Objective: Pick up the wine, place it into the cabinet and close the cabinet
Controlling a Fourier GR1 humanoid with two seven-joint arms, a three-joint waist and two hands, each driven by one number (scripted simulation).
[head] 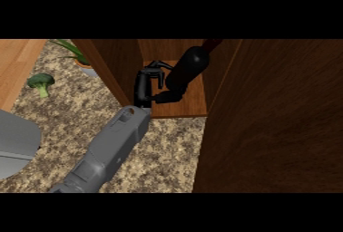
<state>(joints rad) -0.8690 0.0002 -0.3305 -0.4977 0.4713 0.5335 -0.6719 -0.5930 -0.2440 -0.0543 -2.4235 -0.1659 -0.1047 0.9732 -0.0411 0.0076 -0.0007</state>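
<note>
Starting at the far left, relative to the cabinet [268, 113], a pale wooden strip borders the speckled desk [167, 149], and a grey rounded object [15, 142] sits at the left edge, too cut off to identify. Nearer the cabinet lies a broccoli floret [41, 82], well apart from its open front, and a potted plant [79, 59] stands just beside the cabinet's left wall. One grey forearm rises from the lower edge toward the opening; which arm it is cannot be settled from this view alone, though it reads as the left hand [149, 88], and the other hand is not in view. That hand sits over the cabinet's shelf [191, 102], its fingers and thumb curled round the lower body of the wine [188, 68], a dark bottle leaning with its neck pointing deeper into the cabinet and to the right. Whether the bottle's base already rests on the shelf cannot be told. To the right, the cabinet's door [281, 136] stands swung wide open, filling that side of the view. By judgement, the pick-up is done and the placing is nearly finished: the bottle is inside the cabinet but not yet released. What remains is letting go, drawing the arm clear of the opening, and swinging the door shut.
</note>
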